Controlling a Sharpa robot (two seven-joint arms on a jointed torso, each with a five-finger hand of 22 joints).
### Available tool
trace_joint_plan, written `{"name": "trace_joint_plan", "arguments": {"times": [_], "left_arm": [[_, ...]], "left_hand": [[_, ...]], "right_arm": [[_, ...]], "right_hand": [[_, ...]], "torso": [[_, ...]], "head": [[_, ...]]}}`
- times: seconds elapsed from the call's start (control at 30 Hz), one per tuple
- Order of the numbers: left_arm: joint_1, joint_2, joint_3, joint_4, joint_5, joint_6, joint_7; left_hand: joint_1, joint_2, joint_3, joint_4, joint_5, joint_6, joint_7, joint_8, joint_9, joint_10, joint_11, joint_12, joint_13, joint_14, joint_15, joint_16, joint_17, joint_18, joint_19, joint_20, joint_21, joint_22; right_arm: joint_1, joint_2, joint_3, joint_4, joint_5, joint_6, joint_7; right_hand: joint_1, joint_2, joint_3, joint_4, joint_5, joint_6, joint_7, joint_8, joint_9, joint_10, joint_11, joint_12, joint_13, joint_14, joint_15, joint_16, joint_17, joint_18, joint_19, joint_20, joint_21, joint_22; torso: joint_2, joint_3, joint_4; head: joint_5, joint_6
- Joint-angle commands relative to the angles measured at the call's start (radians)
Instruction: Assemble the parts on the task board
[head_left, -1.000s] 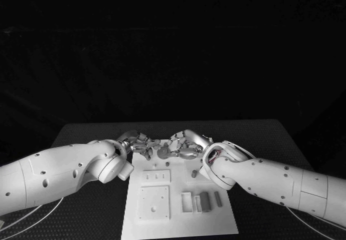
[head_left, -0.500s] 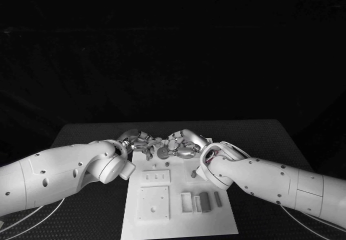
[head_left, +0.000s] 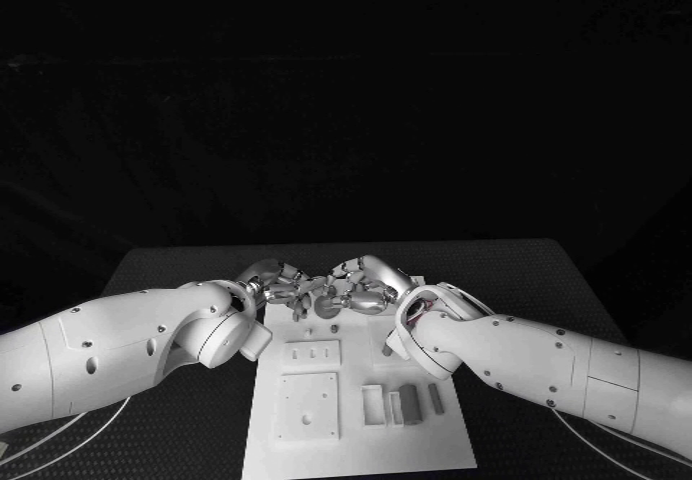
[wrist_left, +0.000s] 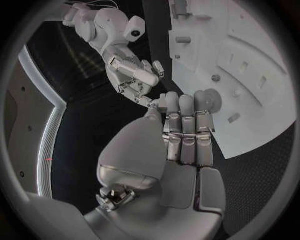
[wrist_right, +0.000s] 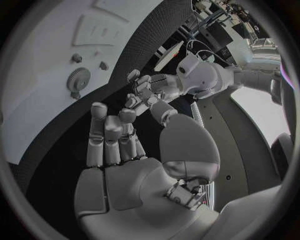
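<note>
Since a second ago the right hand (head_left: 364, 288) is creeping a little nearer the left hand (head_left: 283, 289), and the right forearm is sliding in over the task board (head_left: 355, 445) so that its elbow shell is now covering more of the board's far right part; the parts on the board are lying where they lay. Both hands are hovering above the far end of the task board, fingertips nearly meeting. In the left wrist view the left hand (wrist_left: 181, 135) is holding its fingers straight and pressed side by side, thumb alongside, and I cannot tell whether anything is pinched at the tips (the gear (wrist_left: 209, 100) is sitting on the board just beyond them). In the right wrist view the right hand (wrist_right: 115, 137) is keeping its fingers upright and slightly apart with nothing in them, off the board's edge, the gear (wrist_right: 78, 79) lying well apart on the board beside two small round pegs (wrist_right: 76, 58).
</note>
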Motion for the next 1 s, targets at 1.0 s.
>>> {"name": "trace_joint_plan", "arguments": {"times": [1.0], "left_arm": [[0.000,0.005,0.001,0.007,-0.019,0.047,-0.002]], "left_hand": [[0.010,-0.004,0.018,-0.016,0.004,0.052,-0.038,-0.009,0.022,-0.034,-0.028,-0.007,-0.003,-0.008,-0.002,0.015,-0.015,-0.005,0.006,0.000,-0.010,-0.001]], "right_arm": [[-0.001,0.022,0.001,-0.015,-0.042,-0.013,0.022]], "right_hand": [[0.089,0.085,0.006,-0.023,0.000,0.155,-0.050,0.077,0.053,0.029,-0.053,0.025,-0.012,0.022,-0.053,0.024,0.001,0.015,0.020,-0.018,0.023,0.018]], "torso": [[0.000,0.0007,-0.0016]], "head": [[0.000,-0.002]]}}
